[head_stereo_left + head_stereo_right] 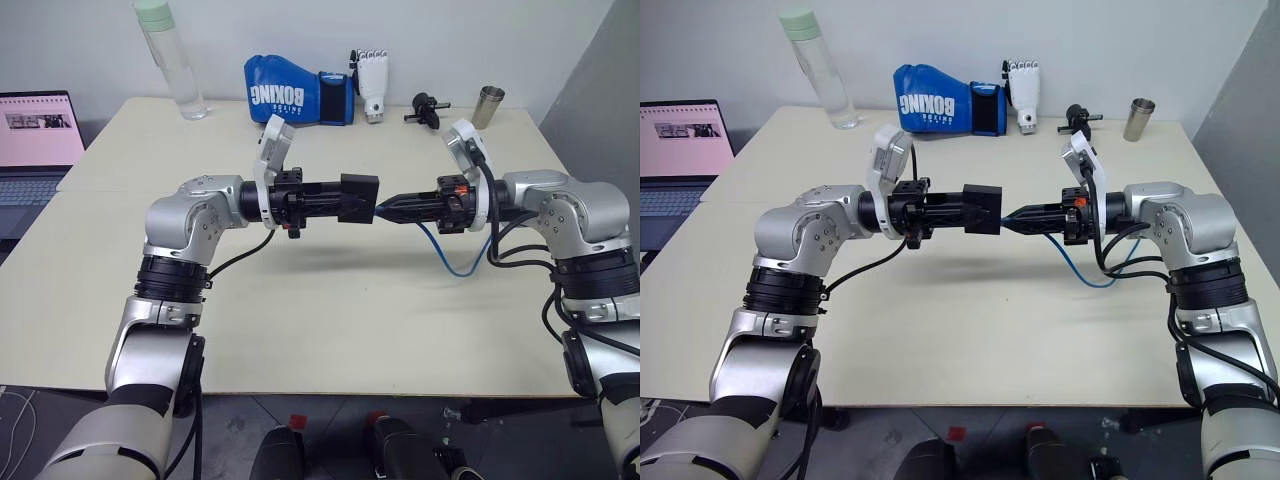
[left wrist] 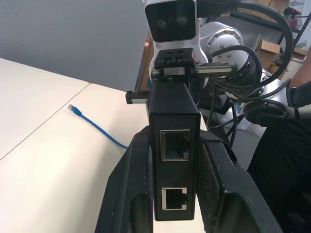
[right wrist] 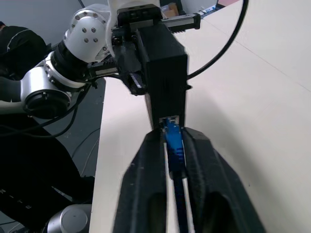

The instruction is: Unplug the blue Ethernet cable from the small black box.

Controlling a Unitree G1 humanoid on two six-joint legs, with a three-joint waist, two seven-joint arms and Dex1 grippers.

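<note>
The right gripper (image 3: 173,145) is pinched tight on the blue cable (image 3: 174,141) just behind its plug, which sits in a port on the near edge of the black box (image 3: 165,80). The left gripper (image 2: 172,170) is clamped on the box by its two flat sides, holding it in the air above the table (image 1: 330,300).

The two grippers point at each other along one level line, tip to tip, with the box between them. The plug's axis lies along that line, so the plug should come free with a straight pull by the right arm away from the left, to the robot's right, while the left holds firm. A sideways tug would risk binding the plug in its port.

Behind the right gripper the rest of the cable droops in a loop to the table.
</note>
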